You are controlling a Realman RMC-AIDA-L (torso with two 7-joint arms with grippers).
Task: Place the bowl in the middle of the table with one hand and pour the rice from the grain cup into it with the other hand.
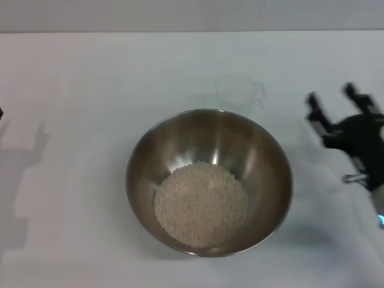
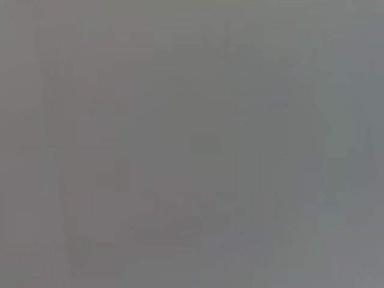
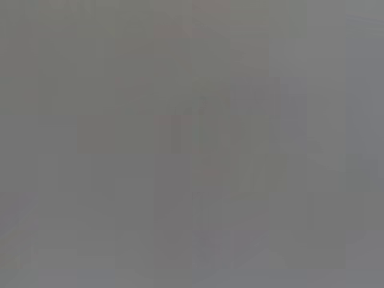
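Note:
In the head view the steel bowl (image 1: 209,180) stands on the white table (image 1: 78,90), near its middle. A mound of off-white rice (image 1: 201,204) lies in the bowl's bottom. The clear grain cup (image 1: 239,91) stands upright and apart just behind the bowl, looking empty. My right gripper (image 1: 331,101) is open and empty at the right, fingers spread, apart from the cup. The left gripper is out of view; only its shadow falls at the table's left. Both wrist views show only flat grey.
The right arm's black body (image 1: 363,144) sits by the table's right edge. The table's far edge (image 1: 192,31) runs along the back.

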